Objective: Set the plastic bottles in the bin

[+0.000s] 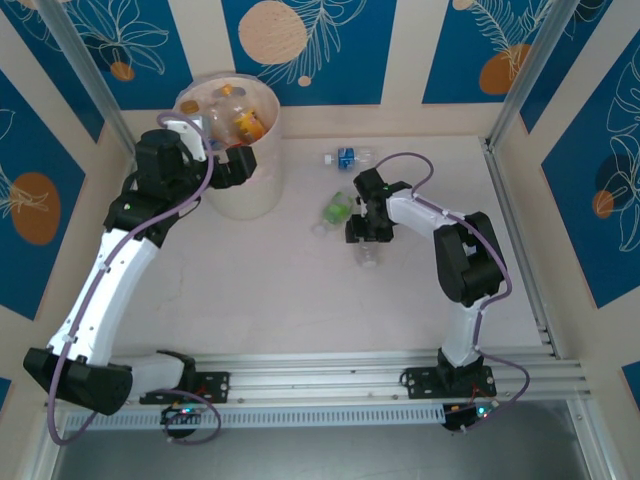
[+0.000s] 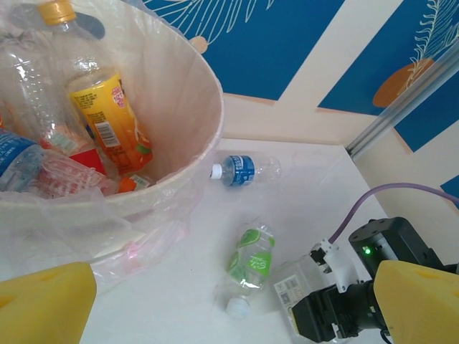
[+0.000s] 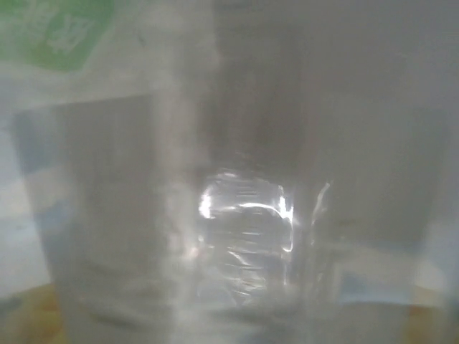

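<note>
The left end effector (image 2: 237, 304) stands wide open and empty at the bin (image 1: 252, 192), upper left. The right end effector (image 1: 365, 236) straddles a clear bottle (image 1: 368, 257) mid-frame; whether it grips, I cannot tell.

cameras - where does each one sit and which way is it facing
top external: above and behind the bases, looking down on the table; both arms, left gripper by the bin, right gripper mid-table.
left wrist: beside the bin's rim, looking across to the right gripper; its yellow fingers at the bottom corners.
right wrist: close up on a blurred clear bottle; own fingers unclear.
shared: green-label bottle in top and left wrist.
</note>
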